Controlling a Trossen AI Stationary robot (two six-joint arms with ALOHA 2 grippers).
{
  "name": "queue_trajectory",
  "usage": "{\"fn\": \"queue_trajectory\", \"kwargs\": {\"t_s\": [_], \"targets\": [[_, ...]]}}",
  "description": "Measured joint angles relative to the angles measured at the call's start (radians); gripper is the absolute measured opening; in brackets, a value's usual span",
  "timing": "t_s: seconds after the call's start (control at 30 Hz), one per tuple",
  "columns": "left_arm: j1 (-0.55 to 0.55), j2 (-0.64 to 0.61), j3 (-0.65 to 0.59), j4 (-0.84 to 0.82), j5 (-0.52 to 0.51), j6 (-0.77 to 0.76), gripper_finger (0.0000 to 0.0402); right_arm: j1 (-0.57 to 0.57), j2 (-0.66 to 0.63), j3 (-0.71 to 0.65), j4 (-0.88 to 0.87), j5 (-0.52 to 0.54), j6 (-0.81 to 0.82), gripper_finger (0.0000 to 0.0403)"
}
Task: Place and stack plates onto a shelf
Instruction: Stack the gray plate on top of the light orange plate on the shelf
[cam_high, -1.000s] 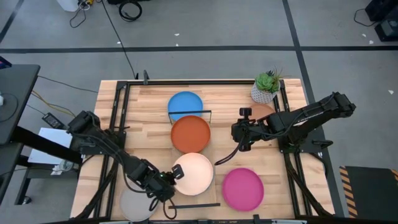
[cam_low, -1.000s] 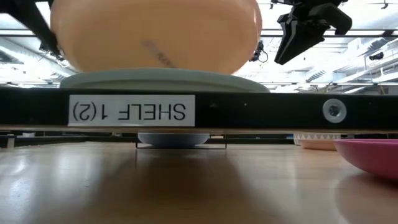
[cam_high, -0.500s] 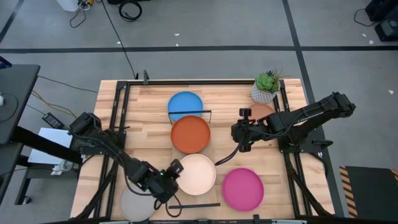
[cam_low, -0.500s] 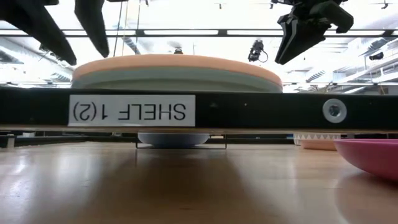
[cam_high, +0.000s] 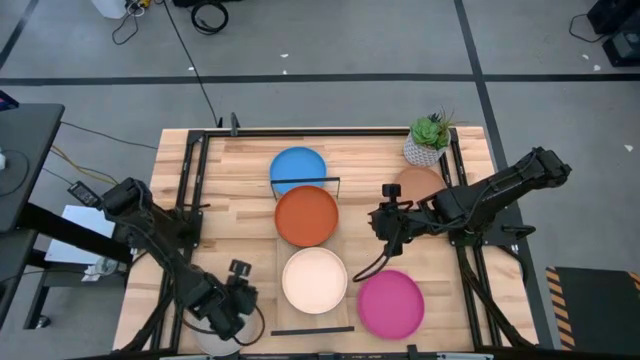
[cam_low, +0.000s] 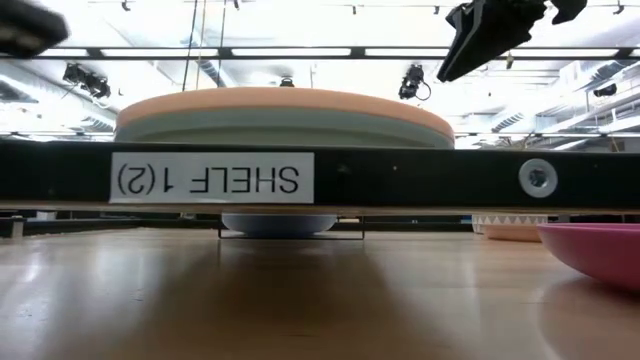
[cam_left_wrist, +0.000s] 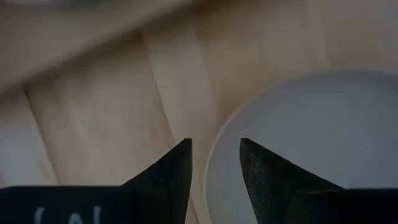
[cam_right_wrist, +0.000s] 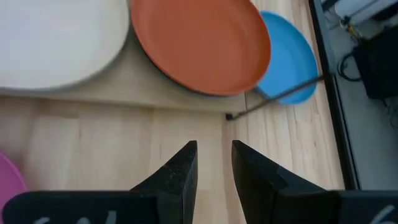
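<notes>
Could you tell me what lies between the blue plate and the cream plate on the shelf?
In the high view, the orange plate lies between the blue plate and the cream plate, all in a line.

The left arm is bent low at the near left corner. Its tool (cam_high: 238, 290) has its two fingers (cam_left_wrist: 168, 177) a little apart, holding nothing. The right arm reaches in from the right. Its tool (cam_high: 387, 215) fingers are close together.
</notes>
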Motion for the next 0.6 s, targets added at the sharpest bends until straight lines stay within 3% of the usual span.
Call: {"fn": "queue_trajectory", "kwargs": {"t_s": [0.2,0.6], "targets": [[-0.021,0.000,-0.105,0.112,0.005,-0.057,0.0141,0.004,0.000,0.000,0.010,0.000,-0.004,0.0105],[0.022,-0.002,-0.266,0.287,0.109,-0.017,0.0130,0.004,0.000,0.000,0.011,0.001,-0.014,0.0105]]}}
